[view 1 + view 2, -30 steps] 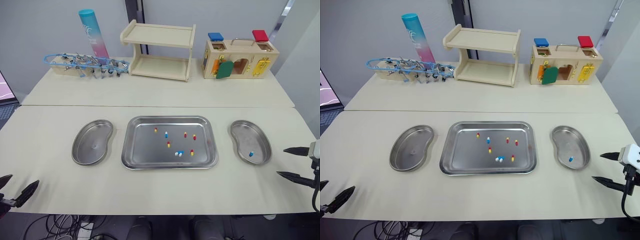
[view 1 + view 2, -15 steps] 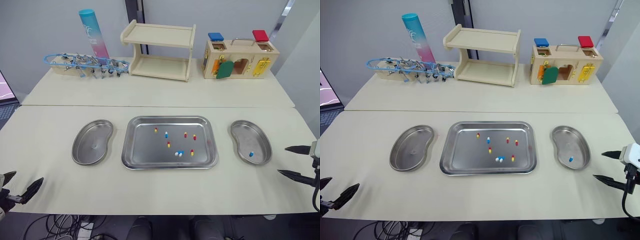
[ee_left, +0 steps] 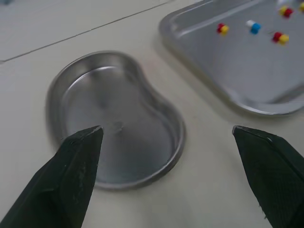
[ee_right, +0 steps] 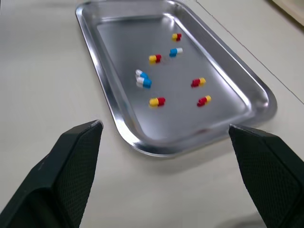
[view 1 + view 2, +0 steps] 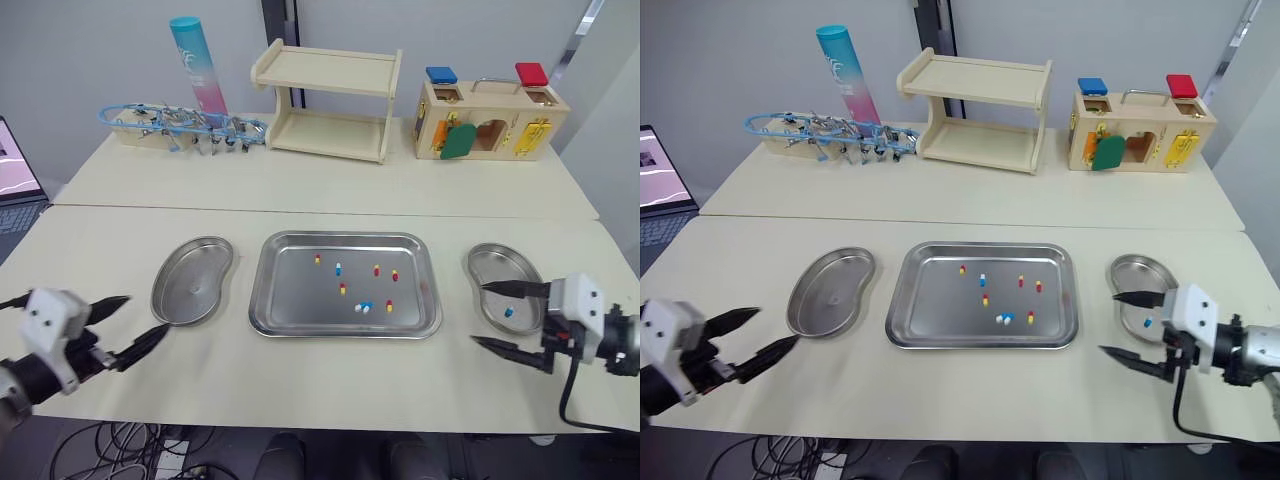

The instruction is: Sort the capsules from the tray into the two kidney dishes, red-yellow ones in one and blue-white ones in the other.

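1. Stainless-steel tray [image 5: 290, 300] held five red-yellow capsules [image 5: 342, 289] and three blue-white capsules [image 5: 338, 268]. Two of the blue-white ones lay close together near the tray's front edge.
2. The left kidney dish [image 5: 190, 295], just left of the tray, was empty. The right kidney dish [image 5: 490, 268], just right of the tray, held a single blue-white capsule [image 5: 508, 312].
3. The left gripper [image 5: 145, 314] hovered well left of the tray, in front of the left kidney dish, with its jaws spread wide and nothing between them.
4. The right gripper [image 5: 479, 313] hovered just right of the tray, at the right kidney dish, also wide open and empty.
5. Sorting seemed barely begun, and the step in hand looked like the reach for the next capsule.
6. That move would call for lowering one gripper into the tray and narrowing the jaws. The fingertips would have to close on one small capsule without nudging its neighbours, most of all at the close blue-white pair.
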Controlling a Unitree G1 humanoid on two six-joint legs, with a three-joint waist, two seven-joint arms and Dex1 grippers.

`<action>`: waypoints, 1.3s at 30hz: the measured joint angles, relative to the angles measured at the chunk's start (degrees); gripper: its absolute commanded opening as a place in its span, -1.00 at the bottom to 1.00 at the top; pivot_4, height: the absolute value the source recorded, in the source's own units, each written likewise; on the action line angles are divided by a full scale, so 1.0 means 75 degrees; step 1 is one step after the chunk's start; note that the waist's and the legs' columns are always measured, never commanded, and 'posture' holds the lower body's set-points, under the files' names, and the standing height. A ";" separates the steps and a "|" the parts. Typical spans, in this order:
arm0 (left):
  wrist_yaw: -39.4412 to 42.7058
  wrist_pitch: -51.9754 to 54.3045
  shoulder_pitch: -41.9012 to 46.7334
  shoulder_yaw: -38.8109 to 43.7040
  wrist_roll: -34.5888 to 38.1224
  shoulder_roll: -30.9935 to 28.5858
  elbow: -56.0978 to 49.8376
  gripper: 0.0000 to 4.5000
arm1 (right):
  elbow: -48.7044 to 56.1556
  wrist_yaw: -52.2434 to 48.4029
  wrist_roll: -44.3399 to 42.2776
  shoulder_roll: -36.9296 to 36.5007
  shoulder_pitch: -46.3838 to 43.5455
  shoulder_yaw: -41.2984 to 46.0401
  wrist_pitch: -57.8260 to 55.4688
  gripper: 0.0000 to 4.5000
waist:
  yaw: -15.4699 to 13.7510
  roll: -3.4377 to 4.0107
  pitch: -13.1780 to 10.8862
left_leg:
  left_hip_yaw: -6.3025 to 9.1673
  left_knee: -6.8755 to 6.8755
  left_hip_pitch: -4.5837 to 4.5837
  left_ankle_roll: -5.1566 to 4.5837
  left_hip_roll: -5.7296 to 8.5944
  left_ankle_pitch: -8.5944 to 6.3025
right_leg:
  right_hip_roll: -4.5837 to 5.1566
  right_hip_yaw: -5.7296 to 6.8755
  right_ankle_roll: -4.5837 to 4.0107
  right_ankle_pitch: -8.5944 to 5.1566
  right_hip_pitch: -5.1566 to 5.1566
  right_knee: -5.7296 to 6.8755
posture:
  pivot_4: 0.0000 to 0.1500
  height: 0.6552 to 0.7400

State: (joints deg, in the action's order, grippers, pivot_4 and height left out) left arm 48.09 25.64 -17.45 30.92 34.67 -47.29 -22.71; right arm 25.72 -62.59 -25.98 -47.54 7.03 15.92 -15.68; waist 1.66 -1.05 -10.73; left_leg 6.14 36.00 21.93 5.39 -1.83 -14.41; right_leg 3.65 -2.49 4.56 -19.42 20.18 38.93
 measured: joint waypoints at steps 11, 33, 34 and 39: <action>-0.1796 0.1412 0.3431 -0.2664 0.0060 0.1385 -0.0122 0.46 | 0.0971 0.1275 -0.0003 0.0796 -0.0096 -0.1123 -0.0671 1.00 | 0.0036 0.0000 0.0002 | 0.0008 0.0007 -0.0002 0.0000 0.0002 0.0001 | -0.0005 0.0000 0.0000 0.0001 0.0001 0.0006 | 1.00 1.00; -0.2730 0.1130 0.6462 -0.5073 -0.2825 0.3208 0.3886 0.46 | 0.1011 0.1866 0.0014 0.1103 -0.0341 -0.1707 -0.0789 1.00 | 0.0015 -0.0001 0.0002 | 0.0012 0.0014 0.0002 0.0002 0.0007 0.0003 | -0.0005 0.0006 0.0002 0.0002 0.0001 0.0007 | 1.00 1.00; -0.2716 0.1123 0.6550 -0.5088 -0.2894 0.3264 0.4037 0.46 | 0.1011 0.1869 0.0015 0.1104 -0.0334 -0.1709 -0.0789 1.00 | 0.0014 -0.0001 0.0002 | 0.0011 0.0015 0.0003 0.0002 0.0007 0.0003 | -0.0005 0.0006 0.0002 0.0002 0.0001 0.0007 | 1.00 1.00; -0.2539 0.1063 0.6676 -0.5216 -0.3089 0.3366 0.4418 0.46 | 0.1012 0.1906 0.0014 0.1103 -0.0335 -0.1710 -0.0794 1.00 | 0.0016 -0.0001 0.0002 | 0.0014 0.0015 0.0002 0.0003 0.0007 0.0003 | -0.0005 0.0006 0.0003 0.0002 0.0001 0.0009 | 1.00 1.00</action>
State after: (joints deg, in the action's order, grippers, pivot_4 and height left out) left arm 29.05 33.62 32.62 -8.20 11.50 -22.05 10.43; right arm 33.31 -48.30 -25.88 -39.26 4.51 3.10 -21.64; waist 1.78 -1.05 -10.72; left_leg 6.24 36.12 21.94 5.41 -1.78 -14.38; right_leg 3.61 -2.44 4.58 -19.41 20.19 38.99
